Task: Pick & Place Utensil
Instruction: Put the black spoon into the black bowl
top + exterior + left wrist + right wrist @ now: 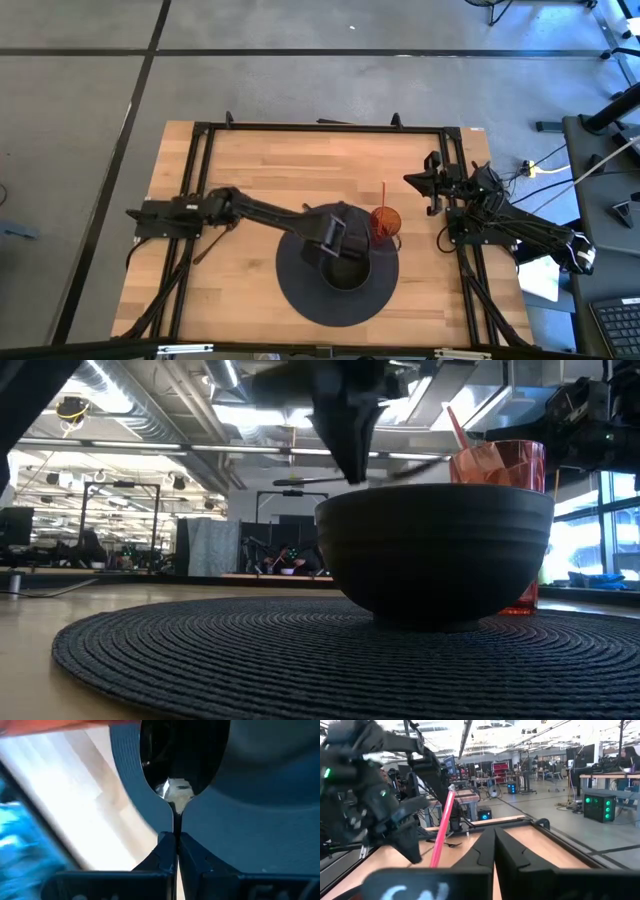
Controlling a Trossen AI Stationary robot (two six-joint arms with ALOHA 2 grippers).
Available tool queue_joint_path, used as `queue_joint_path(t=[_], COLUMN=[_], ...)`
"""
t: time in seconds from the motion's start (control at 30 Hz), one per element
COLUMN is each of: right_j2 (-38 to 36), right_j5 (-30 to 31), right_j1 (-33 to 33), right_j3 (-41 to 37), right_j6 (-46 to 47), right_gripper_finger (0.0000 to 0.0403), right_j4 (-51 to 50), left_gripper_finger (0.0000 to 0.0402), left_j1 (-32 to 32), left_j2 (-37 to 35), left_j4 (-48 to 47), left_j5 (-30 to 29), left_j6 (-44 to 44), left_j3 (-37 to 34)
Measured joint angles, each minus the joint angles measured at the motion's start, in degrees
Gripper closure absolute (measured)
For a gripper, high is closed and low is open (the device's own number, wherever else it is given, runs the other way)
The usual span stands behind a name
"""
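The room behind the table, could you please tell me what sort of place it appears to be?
Most likely an open robotics lab or workshop: exposed ceiling ducts with strip lighting, long workbenches with monitors, and a concrete floor marked with dark lines around the wooden table.

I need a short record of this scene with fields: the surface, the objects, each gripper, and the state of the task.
surface: wooden table with a round dark placemat
bowl: dark bowl on the placemat
cup: red cup with a red straw, beside the bowl
left gripper: shut on the spoon by its handle, above the bowl
right gripper: shut, empty, at the table's right edge
task state: spoon not yet released
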Motion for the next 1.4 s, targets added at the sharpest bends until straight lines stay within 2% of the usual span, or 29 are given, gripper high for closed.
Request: queue_joint_path(t=[0.2, 0.5, 0.67, 0.77, 0.93, 1.07, 1.4], right_j2=[0.00, 0.00, 0.01, 0.01, 0.00, 0.02, 0.00], right_j5=[0.00, -0.02, 0.00, -0.01, -0.02, 0.00, 0.00], right_j1=[-0.01, 0.00, 0.00, -0.01, 0.00, -0.01, -0.02], right_j3=[0.00, 0.00, 0.00, 0.00, 0.00, 0.00, 0.00], right_j6=[0.41, 1.50, 1.90, 2.41, 2.53, 2.12, 1.89], right_gripper_finger=[0.0383, 0.0380, 0.0380, 0.0380, 0.0380, 0.0380, 0.0379], right_j4=[-0.50, -0.72, -0.72, -0.72, -2.04, -3.35, -3.41], left_gripper_finger=[0.0398, 0.0398, 0.0398, 0.0397, 0.0385, 0.0380, 0.0378], left_j1=[-2.69, -6.36, -8.27, -8.22, -7.93, -7.95, -7.92], left_j2=[4.78, 4.83, 4.99, 5.13, 5.13, 5.13, 5.13], left_j4=[-3.32, 0.47, 4.35, 4.18, 4.08, 4.05, 3.83], left_j5=[-13.79, -18.37, -18.57, -18.12, -12.16, -10.31, -9.56], left_j6=[8.88, 17.90, 22.64, 22.35, 20.43, 19.26, 21.11], left_j3=[1.21, 1.26, 1.26, 1.26, 1.26, 1.26, 1.26])
